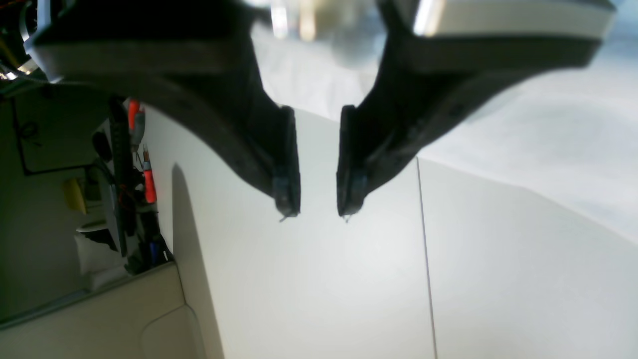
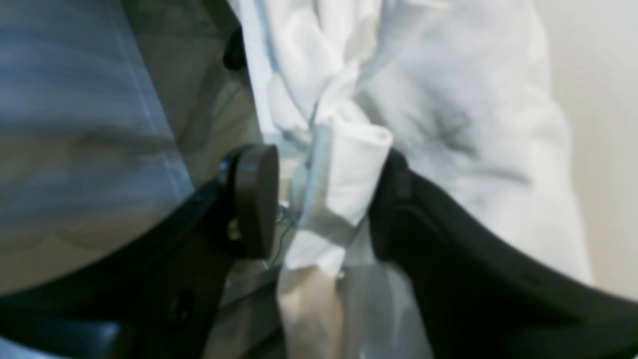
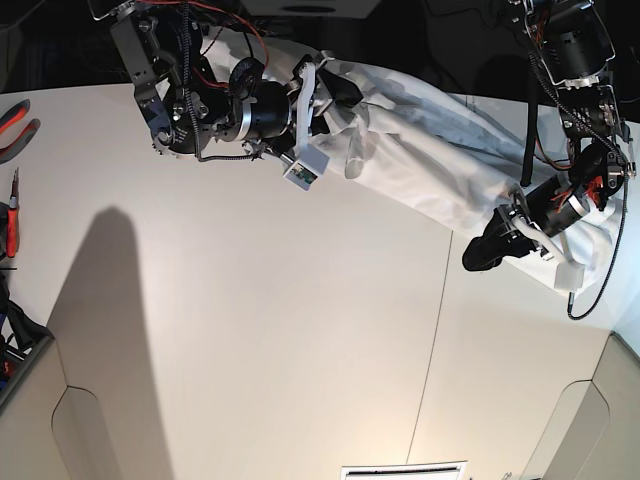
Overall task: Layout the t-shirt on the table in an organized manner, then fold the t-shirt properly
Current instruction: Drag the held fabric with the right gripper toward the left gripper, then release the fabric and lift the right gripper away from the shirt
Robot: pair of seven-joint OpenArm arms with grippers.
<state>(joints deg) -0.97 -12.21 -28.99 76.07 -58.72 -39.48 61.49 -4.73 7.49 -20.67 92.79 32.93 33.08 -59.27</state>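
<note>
While your right hand (image 2: 324,199) spreads around bunched t-shirt (image 2: 448,124) fold, left hand (image 1: 319,209) hovers parted, empty, above table (image 1: 324,289).

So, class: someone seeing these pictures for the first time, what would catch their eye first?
The white t-shirt, stretched in a wrinkled band across the far side of the pale table between the two arms. Next, the right hand, its jaws apart around a bunched fold of cloth, and the left hand, empty, jaws apart over bare tabletop beside the shirt's other end.
</note>
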